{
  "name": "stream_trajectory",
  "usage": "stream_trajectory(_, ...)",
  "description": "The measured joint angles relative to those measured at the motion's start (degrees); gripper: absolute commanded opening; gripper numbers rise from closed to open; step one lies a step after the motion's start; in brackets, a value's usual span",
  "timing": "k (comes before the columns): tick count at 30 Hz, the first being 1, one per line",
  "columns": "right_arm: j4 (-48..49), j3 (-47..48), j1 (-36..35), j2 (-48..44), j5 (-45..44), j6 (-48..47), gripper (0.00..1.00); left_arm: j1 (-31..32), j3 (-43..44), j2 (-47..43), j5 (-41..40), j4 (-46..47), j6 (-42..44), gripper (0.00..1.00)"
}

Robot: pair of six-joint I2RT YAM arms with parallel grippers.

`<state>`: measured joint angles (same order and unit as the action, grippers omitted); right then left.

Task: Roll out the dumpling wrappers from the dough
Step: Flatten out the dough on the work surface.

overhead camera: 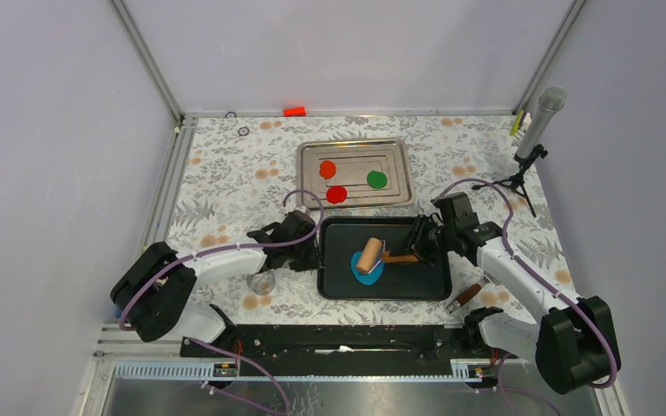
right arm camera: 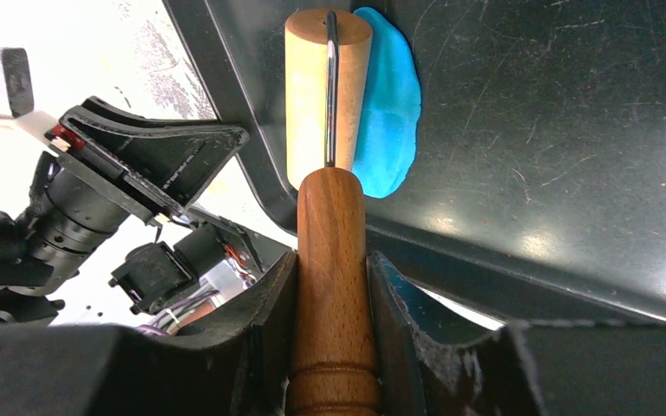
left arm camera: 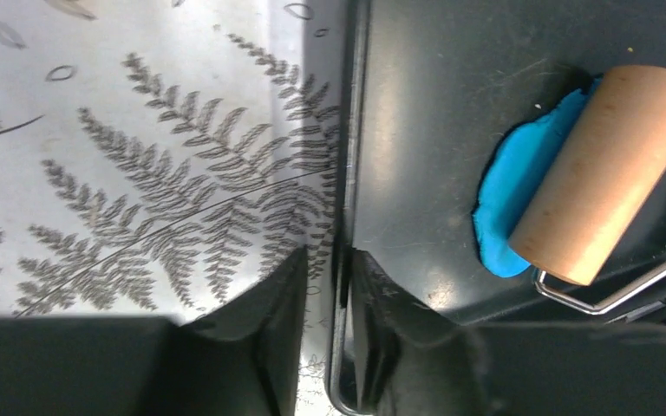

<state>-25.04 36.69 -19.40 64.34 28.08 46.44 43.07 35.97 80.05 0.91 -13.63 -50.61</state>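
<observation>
Centrally, the blue dough (overhead camera: 362, 274) lay as a flat, uneven sheet on the floor of the black tray (overhead camera: 421, 282), in its left half and apart from the rim. The wooden roller (overhead camera: 369, 255) rested its pale barrel on top of the sheet, so that blue showed only past one long side and one end of the barrel. A bent metal wire joined the barrel to a darker wooden handle (right arm camera: 331, 234), which pointed toward the right arm.

The right gripper (right arm camera: 331, 270) was clenched on that handle, with a finger (right arm camera: 264, 321) pressed flat against each side of it.

The left gripper (overhead camera: 314, 245) sat at the tray's left rim. In the left wrist view one finger (left arm camera: 269, 329) stood outside over the fern-printed tablecloth (left arm camera: 139, 173) and the other stood inside the tray. The jaws were narrow, with the rim between them. A sliver of cloth showed between the outer finger and the rim, and I could not tell whether the rim was actually pinched.

Just behind the black tray lay a steel tray (overhead camera: 354, 144) holding three dumpling wrappers. These were an orange-red disc (overhead camera: 328, 169), a red disc (overhead camera: 336, 194) and a green disc (overhead camera: 376, 179), all flat and apart from one another.

A microphone (overhead camera: 548, 108) on a small tripod stood at the table's far right. A brown-handled tool (overhead camera: 468, 295) lay on the cloth to the right of the black tray.
</observation>
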Motion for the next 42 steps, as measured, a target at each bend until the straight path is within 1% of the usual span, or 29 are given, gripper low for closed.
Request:
stream_trajectory(3, 2.36, -1.29, -0.09, -0.22, -0.02, 1.99, 0.0, 0.44, 0.04, 0.83, 0.76, 2.14, -0.37, 0.01)
stream_trajectory(4, 2.64, -1.49, -0.11, -0.35, -0.17, 2.49, 0.0, 0.52, 0.09, 0.96, 0.81, 2.27, -0.35, 0.0)
stream_trajectory(8, 1.29, -1.75, -0.39, -2.34, -1.92, 3.54, 0.0, 0.55, 0.11, 0.96, 1.01, 2.23, 0.0, 0.0)
stream_trajectory(13, -4.68, -2.54, -0.42, -8.98, -4.76, 4.94, 0.0, 0.52, 0.11, 0.79, 0.96, 2.19, 0.0, 0.0)
stream_trajectory(17, -6.27, -4.09, -0.35, -11.34, -4.24, 7.02, 0.0, 0.55, 0.0, 0.63, 0.92, 2.25, 0.0, 0.0)
stream_trajectory(21, -2.71, -5.62, -0.07, -9.51, -1.75, 9.46, 0.0, 0.52, 0.0, 0.39, 0.68, 1.73, 0.04, 0.0)
stream_trajectory(27, 8.39, -6.03, -0.04, -0.48, 3.15, 13.29, 0.0, 0.52, 0.0, 0.31, 0.59, 1.51, 0.04, 0.0)
stream_trajectory(29, 10.4, -5.68, -0.04, 1.44, 4.11, 13.86, 0.0, 0.52, 0.0, 0.28, 0.59, 1.49, 0.04, 0.0)
stream_trajectory(31, 10.58, -5.68, -0.04, 1.2, 4.17, 14.12, 0.0, 0.52, 0.0, 0.24, 0.59, 1.46, 0.07, 0.0)
stream_trajectory(34, 7.61, -5.73, -0.07, -1.88, 3.39, 14.01, 0.0, 0.55, -0.02, 0.04, 0.61, 1.25, 0.04, 0.0)
stream_trajectory(42, -5.62, -4.17, -0.07, -9.6, 2.97, 10.32, 0.0, 0.48, -0.96, -1.9, 0.59, -0.26, 0.07, 0.0)
